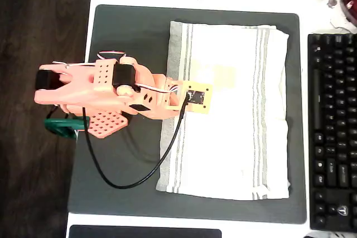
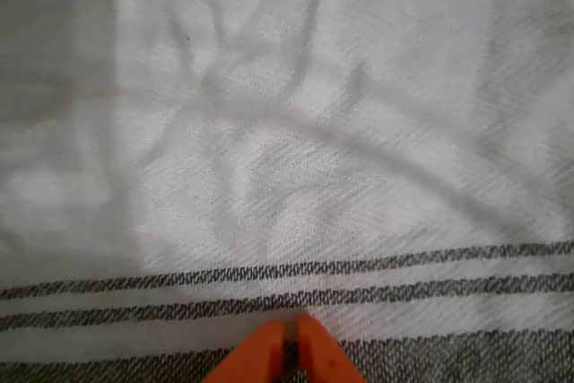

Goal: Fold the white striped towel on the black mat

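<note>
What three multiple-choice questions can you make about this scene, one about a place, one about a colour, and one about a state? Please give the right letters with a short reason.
1. Where does the white striped towel lie?
A. on the keyboard
B. on the black mat
C. on the bare white table

2. What colour is the arm?
A. orange-pink
B. blue
C. black

3. How do the gripper fingertips stand in the wrist view?
A. spread wide apart
B. close together, tips on the towel's stripes
C. clamped round a cup

Answers:
1 B: in the overhead view the dark mat shows around the towel.
2 A: the arm's body is orange-pink in the overhead view.
3 B: the two orange tips almost meet over the grey stripes.
</note>
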Action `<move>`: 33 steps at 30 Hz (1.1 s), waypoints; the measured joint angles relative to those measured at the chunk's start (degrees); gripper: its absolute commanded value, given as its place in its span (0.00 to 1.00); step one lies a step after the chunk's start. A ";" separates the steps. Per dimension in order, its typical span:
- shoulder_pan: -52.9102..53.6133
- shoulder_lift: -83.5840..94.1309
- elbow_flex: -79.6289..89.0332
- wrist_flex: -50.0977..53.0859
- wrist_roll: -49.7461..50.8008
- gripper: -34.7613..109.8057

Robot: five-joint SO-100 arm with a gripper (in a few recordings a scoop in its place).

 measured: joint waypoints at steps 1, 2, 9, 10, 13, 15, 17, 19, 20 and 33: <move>-0.09 0.00 0.00 0.00 -0.35 0.24; -1.49 0.00 0.53 0.00 -0.88 0.24; -2.11 0.00 0.44 0.18 -1.05 0.24; -2.37 0.00 0.44 0.18 -1.05 0.24; -2.55 0.00 0.44 0.18 -1.05 0.24; -2.55 0.00 0.44 0.18 -1.05 0.24; -2.55 0.00 0.44 0.18 -1.05 0.24; -2.55 0.00 0.44 0.18 -1.05 0.24; -2.55 0.00 0.44 0.18 -1.05 0.24; -2.55 0.00 0.44 0.18 -1.05 0.24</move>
